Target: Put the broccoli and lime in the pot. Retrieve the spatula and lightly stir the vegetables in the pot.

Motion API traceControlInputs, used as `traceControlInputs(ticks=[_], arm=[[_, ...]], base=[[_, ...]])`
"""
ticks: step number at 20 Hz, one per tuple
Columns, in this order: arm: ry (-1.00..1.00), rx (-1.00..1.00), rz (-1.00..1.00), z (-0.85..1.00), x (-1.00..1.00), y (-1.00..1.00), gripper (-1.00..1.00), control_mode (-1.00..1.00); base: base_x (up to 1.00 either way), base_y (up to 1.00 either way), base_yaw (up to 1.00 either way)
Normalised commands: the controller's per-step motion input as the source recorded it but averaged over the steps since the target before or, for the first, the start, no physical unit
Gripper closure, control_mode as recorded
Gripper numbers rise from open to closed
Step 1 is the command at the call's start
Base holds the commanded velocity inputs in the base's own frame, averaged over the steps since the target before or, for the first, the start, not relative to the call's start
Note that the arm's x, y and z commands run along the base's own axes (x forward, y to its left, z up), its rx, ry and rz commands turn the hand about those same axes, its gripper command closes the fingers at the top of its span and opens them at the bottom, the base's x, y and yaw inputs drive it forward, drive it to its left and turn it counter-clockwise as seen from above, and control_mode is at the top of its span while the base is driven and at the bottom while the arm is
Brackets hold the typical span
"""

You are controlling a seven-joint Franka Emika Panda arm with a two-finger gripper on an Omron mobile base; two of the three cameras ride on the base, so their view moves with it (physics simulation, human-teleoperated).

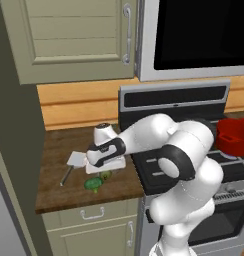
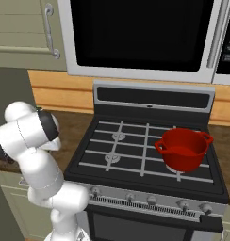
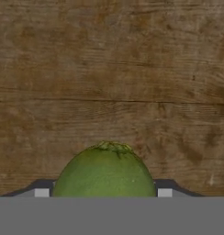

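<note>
Hand view: lime point(image 3: 104, 172) hides between fingertips point(image 3: 41, 193), bottom cropped.

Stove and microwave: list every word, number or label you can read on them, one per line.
None can be read.
Microwave panel: faint marks, too small and blurred.
Stove back panel: blank, one tiny unreadable mark.
Stove knobs: no legible markings.

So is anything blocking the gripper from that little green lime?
Nothing visible does. In the hand view the lime sits right between the gripper finger tips, with only bare wooden counter beyond it.
</note>
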Motion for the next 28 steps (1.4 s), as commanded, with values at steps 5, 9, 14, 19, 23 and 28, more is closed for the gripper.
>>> traceControlInputs(ticks=[5,9,14,19,23,28], arm=[[-0.11,0.00,-0.03,0.42,-0.41,-0.61,1.00,-1.00],[-0.29,0.00,-0.04,0.71,-0.84,-0.99,1.00,-1.00],[-0.38,0.03,-0.04,0.87,-0.87,-1.00,1.00,-1.00],[-0.36,0.03,-0.06,0.75,-0.56,-1.00,1.00,-1.00],[-0.37,0.00,-0.08,0.69,-0.23,-1.00,1.00,-1.00],[-0.29,0.00,-0.08,0.82,0.00,-1.00,1.00,-1.00]], base=[[0.00,0.00,0.00],[0.00,0.00,0.00],[0.00,0.00,0.00],[0.00,0.00,0.00],[0.00,0.00,0.00],[0.00,0.00,0.00]])
